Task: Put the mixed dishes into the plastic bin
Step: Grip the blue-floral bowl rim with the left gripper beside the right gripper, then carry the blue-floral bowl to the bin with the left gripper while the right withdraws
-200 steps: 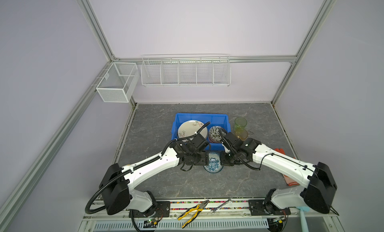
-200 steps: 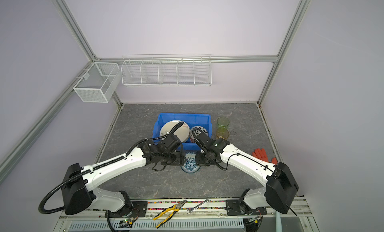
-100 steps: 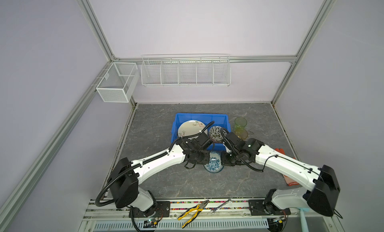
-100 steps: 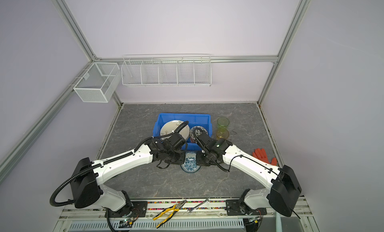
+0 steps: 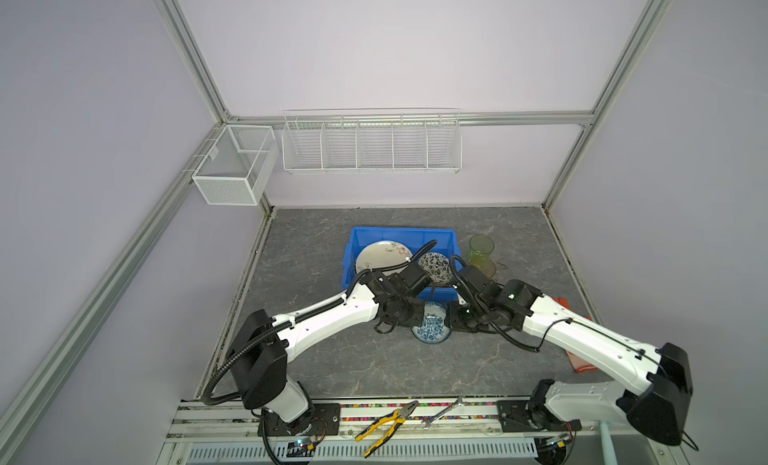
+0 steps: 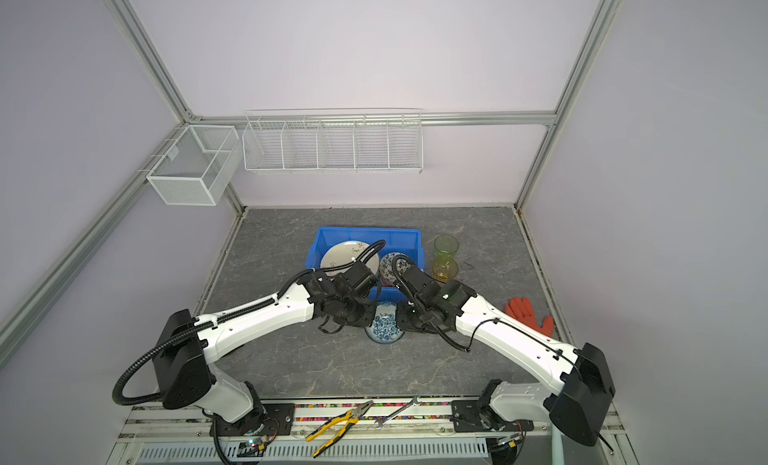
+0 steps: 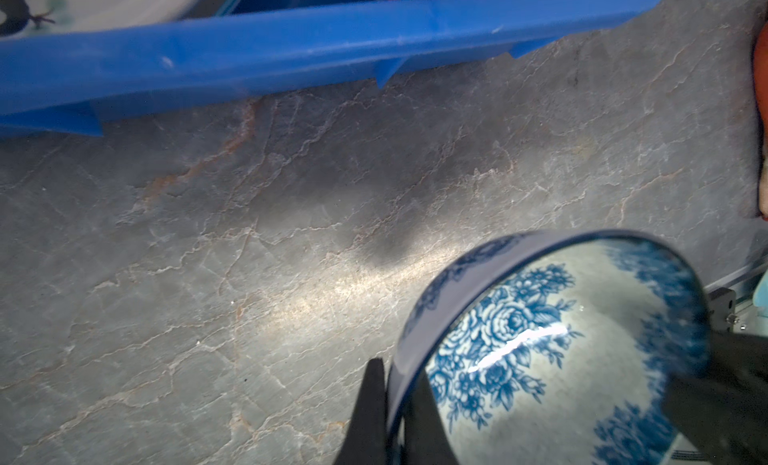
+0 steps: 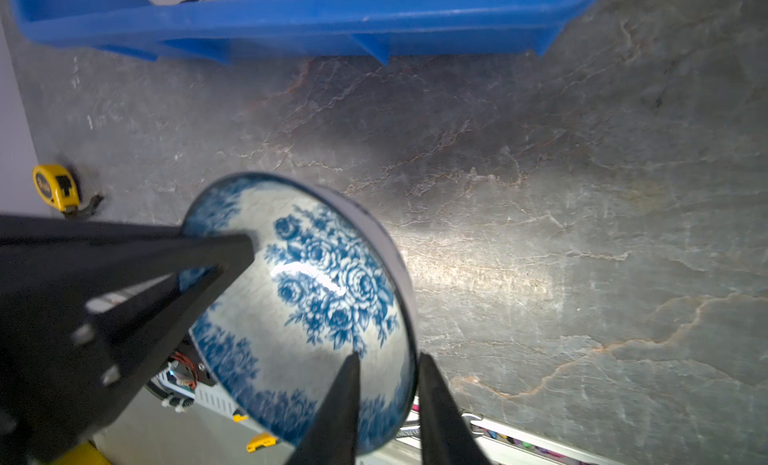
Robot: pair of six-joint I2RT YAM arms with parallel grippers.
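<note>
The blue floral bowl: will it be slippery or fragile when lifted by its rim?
Probably slippery: the blue floral bowl shows glossy glare. It looks like stiff glazed ceramic, so likely breakable. The left end effector pinches only the thin rim, so it may pivot.

Top views are evenly lit and pretty sharp. Soft light from overhead leaves just faint shadows under the arms on the grey table (image 5: 374, 371), though the wide lens splays the frame posts out toward 10 and 2 o'clock. Wrist cams are murkier: a bright pool on the tabletop beside a dark shadow blotch, a white glare streak across the blue bowl (image 7: 519, 350), and the blue bin (image 7: 291, 55) rim smeared and out of focus.
</note>
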